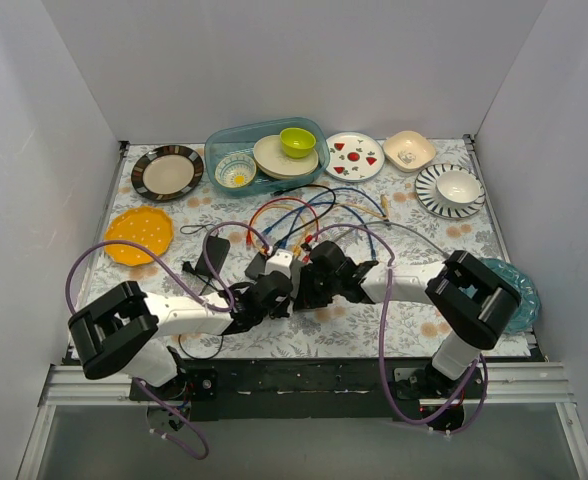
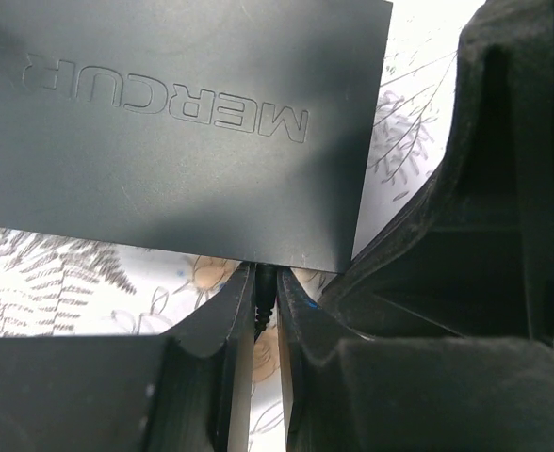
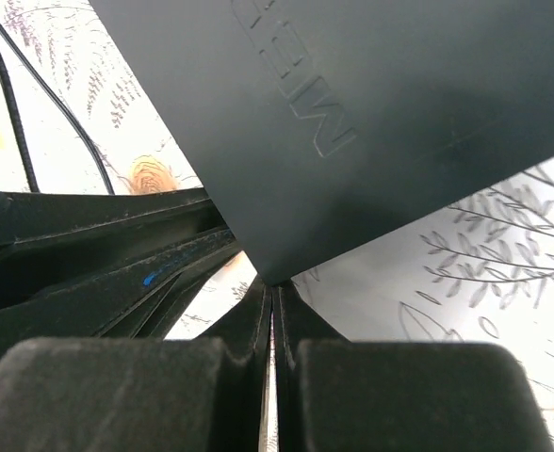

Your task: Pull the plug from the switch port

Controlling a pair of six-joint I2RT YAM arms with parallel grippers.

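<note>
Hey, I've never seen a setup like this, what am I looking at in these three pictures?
Two robot arms are bolted at the near edge of a table. The wide picture looks down from above and behind them; the other two come from a camera on each wrist. Both wrist views show a flat black box, the switch. The right gripper is shut at its corner; the left gripper is nearly closed at its edge, and whether it pinches anything is unclear. Coloured cables and dishes lie farther back.
</note>
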